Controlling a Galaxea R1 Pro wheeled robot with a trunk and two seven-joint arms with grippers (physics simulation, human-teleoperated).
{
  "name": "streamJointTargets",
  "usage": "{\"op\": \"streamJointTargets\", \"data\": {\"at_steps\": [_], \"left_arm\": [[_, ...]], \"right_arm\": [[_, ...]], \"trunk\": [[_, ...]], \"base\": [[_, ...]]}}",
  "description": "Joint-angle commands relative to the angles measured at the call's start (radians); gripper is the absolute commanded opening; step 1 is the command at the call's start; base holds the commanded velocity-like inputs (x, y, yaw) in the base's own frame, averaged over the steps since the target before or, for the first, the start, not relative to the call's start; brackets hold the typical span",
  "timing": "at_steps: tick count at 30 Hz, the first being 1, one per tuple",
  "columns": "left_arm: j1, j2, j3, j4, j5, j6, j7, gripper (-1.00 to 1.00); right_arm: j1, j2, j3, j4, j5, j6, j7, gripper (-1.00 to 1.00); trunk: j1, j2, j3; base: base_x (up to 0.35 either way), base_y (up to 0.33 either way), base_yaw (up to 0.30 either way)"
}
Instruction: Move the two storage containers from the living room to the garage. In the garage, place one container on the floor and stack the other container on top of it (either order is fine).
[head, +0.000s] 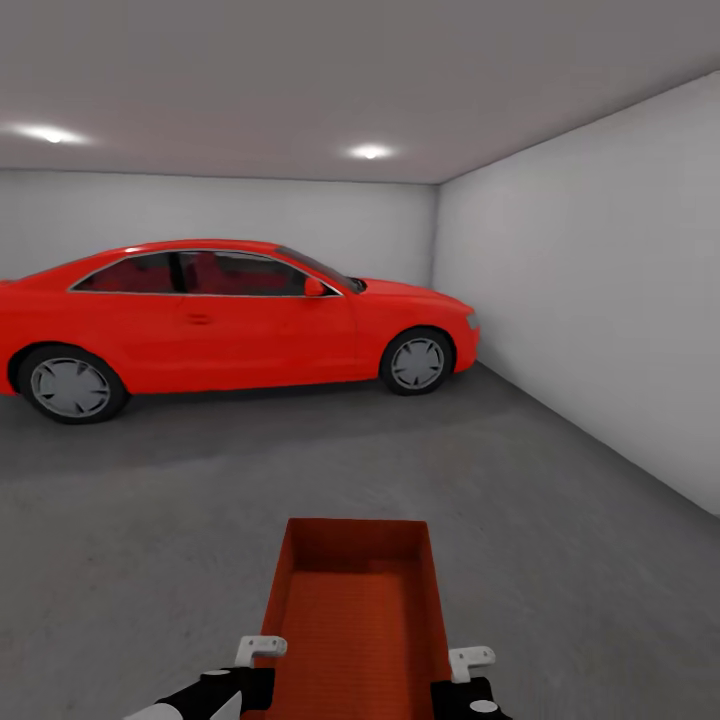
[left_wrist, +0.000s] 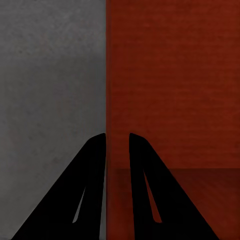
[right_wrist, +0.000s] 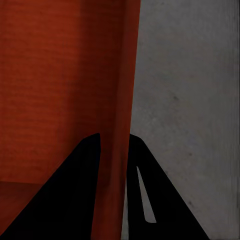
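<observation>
One orange-red storage container (head: 355, 590) hangs low in front of me over the dark grey garage floor (head: 150, 520), its long side pointing toward the car. My left gripper (head: 262, 688) is shut on its left wall and my right gripper (head: 447, 692) on its right wall. In the left wrist view the gripper (left_wrist: 117, 136) straddles the wall, with the bin's inside (left_wrist: 175, 85) on one side and floor (left_wrist: 50, 75) on the other. The right gripper (right_wrist: 114, 136) pinches the other wall (right_wrist: 125, 75) the same way. The second container is out of view.
A red car (head: 230, 315) stands side-on across the back of the garage, nose to the right. A plain white wall (head: 600, 290) runs along the right. Bare floor stretches between me and the car.
</observation>
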Motion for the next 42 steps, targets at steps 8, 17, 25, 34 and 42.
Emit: {"op": "streamJointTargets", "data": {"at_steps": [8, 17, 25, 34, 42], "left_arm": [[0.000, 0.000, -0.012, -0.002, -0.010, 0.005, 0.019, -1.00], [-0.001, 0.000, -0.013, -0.002, -0.010, 0.005, 0.019, -1.00], [-0.001, 0.000, -0.013, -0.002, -0.010, 0.005, 0.019, -1.00], [-0.001, 0.000, -0.013, -0.002, -0.011, 0.005, 0.019, -1.00], [-0.001, 0.000, -0.013, -0.002, -0.011, 0.005, 0.019, -1.00]], "right_arm": [[-0.001, -0.018, 0.014, 0.003, -0.019, -0.006, -0.006, -1.00], [-0.001, -0.018, 0.014, 0.003, -0.019, -0.006, -0.005, -1.00], [-0.001, -0.018, 0.014, 0.003, -0.019, -0.006, -0.005, -1.00], [-0.001, -0.018, 0.014, 0.003, -0.019, -0.006, -0.005, -1.00], [-0.001, -0.018, 0.014, 0.003, -0.019, -0.006, -0.005, -1.00]], "trunk": [[0.000, -0.001, -0.001], [0.000, -0.001, -0.001], [0.000, -0.001, -0.001], [0.000, -0.001, -0.001], [0.000, -0.001, -0.001]], "base": [[0.000, 0.000, -0.297], [0.000, 0.000, -0.297], [0.000, 0.000, -0.297], [0.000, 0.000, -0.297], [0.000, 0.000, -0.297]]}}
